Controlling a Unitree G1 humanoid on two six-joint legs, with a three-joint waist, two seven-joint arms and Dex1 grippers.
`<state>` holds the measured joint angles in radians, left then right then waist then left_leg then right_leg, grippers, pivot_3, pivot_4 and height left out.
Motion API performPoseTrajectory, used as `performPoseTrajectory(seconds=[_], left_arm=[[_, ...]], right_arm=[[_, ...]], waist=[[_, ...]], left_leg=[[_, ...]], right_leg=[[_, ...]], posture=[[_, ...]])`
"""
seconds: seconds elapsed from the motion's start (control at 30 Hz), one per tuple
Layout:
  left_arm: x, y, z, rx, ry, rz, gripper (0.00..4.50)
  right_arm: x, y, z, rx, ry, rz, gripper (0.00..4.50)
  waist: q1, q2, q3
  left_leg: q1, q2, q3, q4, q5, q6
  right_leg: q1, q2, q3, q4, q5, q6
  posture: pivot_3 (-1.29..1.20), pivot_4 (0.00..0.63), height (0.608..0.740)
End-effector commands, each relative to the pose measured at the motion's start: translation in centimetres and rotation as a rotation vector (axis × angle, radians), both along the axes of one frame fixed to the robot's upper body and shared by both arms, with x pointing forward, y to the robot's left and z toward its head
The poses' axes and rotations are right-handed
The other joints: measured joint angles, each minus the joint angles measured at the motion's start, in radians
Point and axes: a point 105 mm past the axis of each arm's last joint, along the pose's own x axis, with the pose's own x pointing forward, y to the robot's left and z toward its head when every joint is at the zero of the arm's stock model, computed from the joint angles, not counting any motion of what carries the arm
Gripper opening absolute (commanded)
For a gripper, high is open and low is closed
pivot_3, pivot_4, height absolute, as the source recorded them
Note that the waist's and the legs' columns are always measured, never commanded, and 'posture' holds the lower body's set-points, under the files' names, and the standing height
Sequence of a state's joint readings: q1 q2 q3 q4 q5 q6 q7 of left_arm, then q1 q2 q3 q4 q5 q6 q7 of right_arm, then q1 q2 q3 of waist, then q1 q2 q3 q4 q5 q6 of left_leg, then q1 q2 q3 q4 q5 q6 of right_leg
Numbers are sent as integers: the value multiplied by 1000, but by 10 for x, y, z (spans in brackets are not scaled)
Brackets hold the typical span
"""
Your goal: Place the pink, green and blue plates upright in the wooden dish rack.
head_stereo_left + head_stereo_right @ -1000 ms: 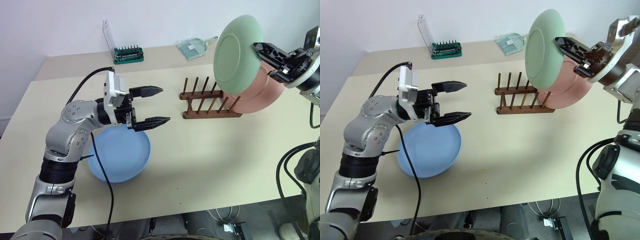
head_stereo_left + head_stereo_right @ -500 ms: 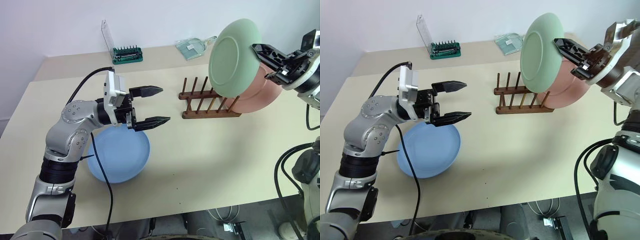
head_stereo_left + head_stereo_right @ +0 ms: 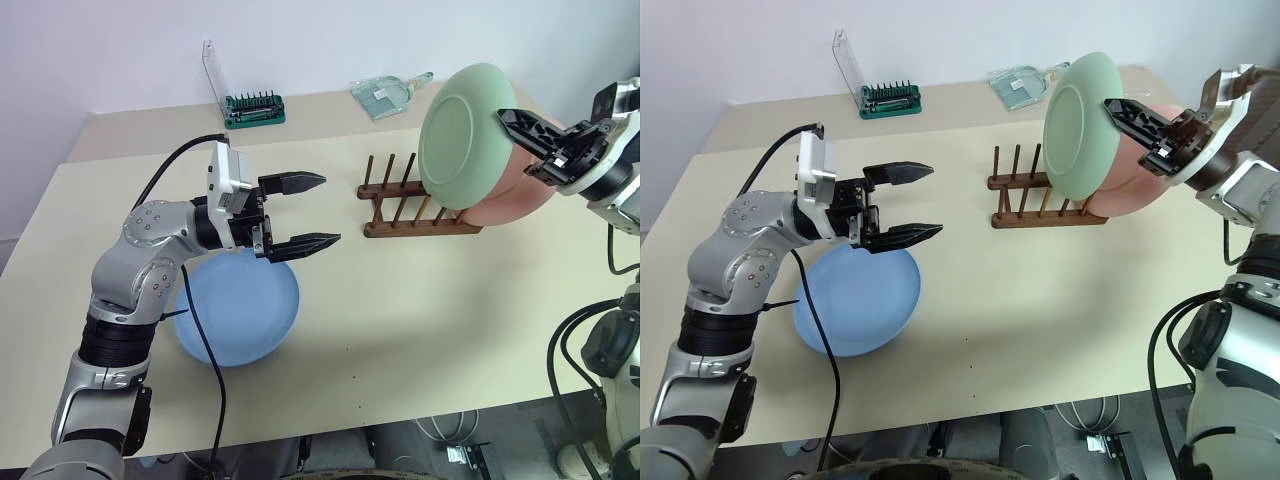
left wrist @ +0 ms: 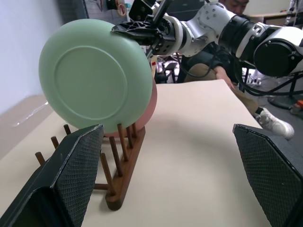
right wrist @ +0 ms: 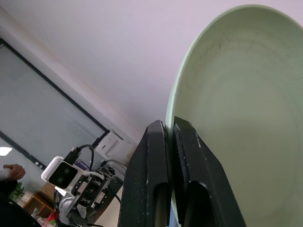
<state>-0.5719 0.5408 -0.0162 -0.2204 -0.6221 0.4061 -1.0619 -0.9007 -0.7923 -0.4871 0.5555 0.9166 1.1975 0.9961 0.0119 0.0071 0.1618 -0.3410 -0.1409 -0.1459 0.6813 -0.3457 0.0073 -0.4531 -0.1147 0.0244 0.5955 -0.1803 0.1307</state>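
There, the right gripper (image 3: 512,117) pinched the green plate (image 3: 462,136) by its rim, holding it on edge over the wooden dish rack (image 3: 418,206), just before the pink plate (image 3: 520,190) standing there. The left gripper (image 3: 315,211) hung spread wide above the blue plate (image 3: 240,310), flat on the table (image 3: 420,310).

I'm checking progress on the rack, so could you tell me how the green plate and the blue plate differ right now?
The green plate stands on edge, pinched at its rim by the right gripper over the wooden dish rack; the blue plate lies flat on the table, ungripped, below the open left gripper. Both are round, shallow and similar in size.
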Motion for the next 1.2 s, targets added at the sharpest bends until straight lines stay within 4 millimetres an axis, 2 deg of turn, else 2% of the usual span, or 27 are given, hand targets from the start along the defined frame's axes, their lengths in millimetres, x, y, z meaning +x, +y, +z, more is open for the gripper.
performPoseTrajectory(seconds=[0.03,0.07,0.17,0.3,0.33,0.4,0.57,0.7,0.77,0.83,0.93,1.0,1.07,1.1,1.2], left_arm=[[-6,2,11,-13,-47,-8,4500],[-6,2,12,-11,-50,-8,4500],[-6,3,11,-10,-49,-9,4500],[-6,3,12,-13,-46,-11,4500],[-6,3,12,-14,-45,-10,4500],[-6,3,12,-13,-46,-10,4500],[-6,3,11,-15,-46,-9,4500],[-3,4,9,-12,-34,4,4500],[0,8,6,-2,-34,32,4500],[6,14,5,9,-15,69,4500],[16,25,2,29,45,130,4500],[26,36,-1,43,78,198,4500],[49,62,-7,76,154,372,4500],[58,74,-10,97,175,448,4500],[75,118,-28,194,276,666,4500]], right_arm=[[0,6,-4,-56,-47,-17,44],[1,7,-7,-70,-48,-25,44],[3,8,-6,-76,-65,-44,936],[4,7,3,-92,-98,-68,2939],[4,7,4,-110,-110,-79,3252],[3,6,7,-141,-143,-98,4348],[-1,1,28,-181,-270,-158,4440],[-12,1,46,-263,-408,-192,4440],[-22,6,55,-309,-482,-175,4440],[-34,21,56,-393,-555,-122,4440],[-48,41,53,-438,-604,-29,4440],[-55,55,40,-536,-634,19,4440],[-66,71,9,-702,-654,123,4440],[-73,76,-1,-728,-647,177,4440],[-87,84,-14,-693,-604,290,4440]], waist=[[0,0,0],[0,0,0],[0,0,0],[0,0,0],[0,0,0],[0,0,0],[1,0,0],[1,0,0],[1,0,0],[1,0,0],[-1,0,0],[0,0,0],[1,0,0],[3,-1,0],[0,-1,1]], left_leg=[[0,0,0,0,0,0],[0,0,0,0,0,0],[0,0,0,0,0,0],[0,0,0,0,0,0],[0,0,0,0,0,0],[0,0,0,0,0,0],[0,0,0,0,0,0],[0,0,0,0,0,0],[0,0,0,0,0,0],[0,0,0,0,0,0],[0,0,0,0,0,0],[1,1,0,0,0,0],[1,1,0,0,0,0],[1,1,0,0,0,0],[0,0,0,0,0,0]], right_leg=[[0,0,0,0,0,0],[0,0,0,0,0,0],[0,0,0,0,0,0],[0,0,0,0,0,0],[0,0,0,0,0,0],[0,0,0,0,0,0],[0,0,0,0,0,0],[0,0,0,0,0,0],[0,0,0,0,0,0],[0,0,0,0,0,0],[0,1,0,0,0,0],[0,1,0,0,0,0],[0,1,0,0,0,0],[0,1,0,0,0,0],[0,1,0,0,0,0]], posture=[[0,150,740],[0,150,740],[0,150,740],[0,150,740],[0,150,740],[0,150,740],[0,150,740],[0,150,740],[0,150,740],[0,150,740],[0,150,740],[0,150,740],[0,150,740],[0,150,740],[0,150,740]])
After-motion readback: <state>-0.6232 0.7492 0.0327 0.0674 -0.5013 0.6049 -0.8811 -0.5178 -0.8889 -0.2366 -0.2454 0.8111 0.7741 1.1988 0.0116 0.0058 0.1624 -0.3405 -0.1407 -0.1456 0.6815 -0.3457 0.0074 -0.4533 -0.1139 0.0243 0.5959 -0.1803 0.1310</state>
